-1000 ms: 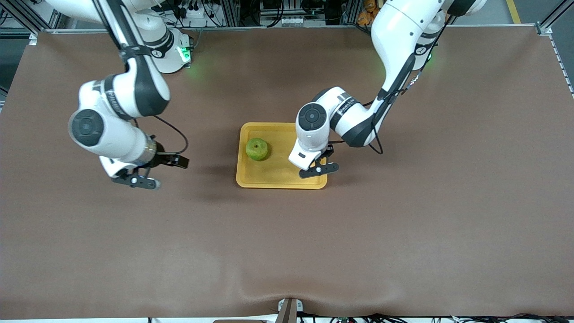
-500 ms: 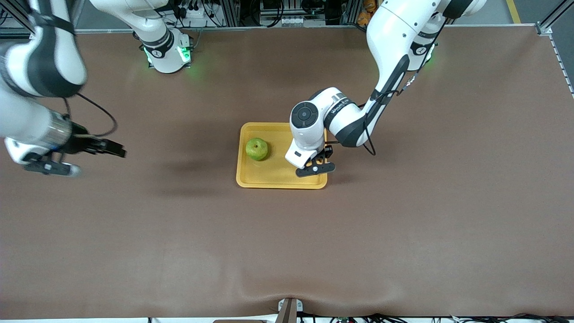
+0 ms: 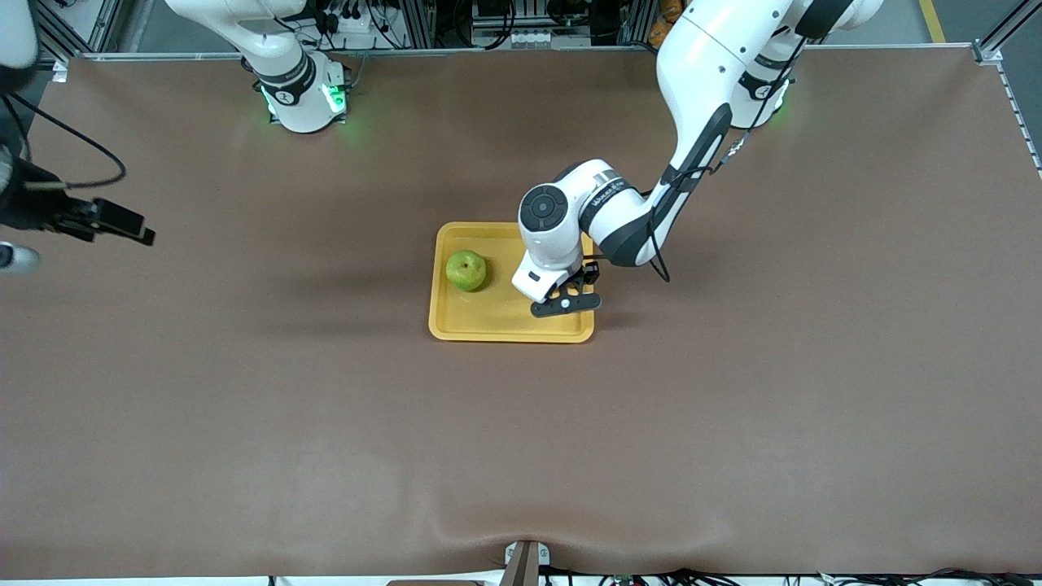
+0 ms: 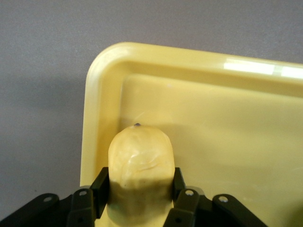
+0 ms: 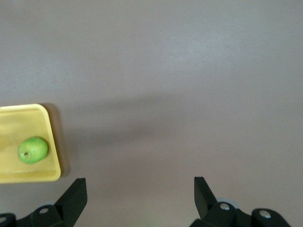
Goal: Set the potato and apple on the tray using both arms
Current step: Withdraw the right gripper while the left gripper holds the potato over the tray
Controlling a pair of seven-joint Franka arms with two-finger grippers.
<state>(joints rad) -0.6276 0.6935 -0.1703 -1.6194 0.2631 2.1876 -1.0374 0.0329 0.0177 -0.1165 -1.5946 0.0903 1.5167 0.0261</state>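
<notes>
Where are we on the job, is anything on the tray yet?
Done: the apple lies in the tray, released. In hand: the left pincer grips the potato low over the tray's corner toward the left arm's end. Left: let the potato go and withdraw. The right pincer is open, up over bare table toward the right arm's end.

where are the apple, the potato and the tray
apple (image 3: 466, 271), front view, middle of its green top
potato (image 4: 140, 163), left wrist view, pale skin between the left claw's fingers
tray (image 3: 488, 332), front view, rim nearest the camera
</notes>
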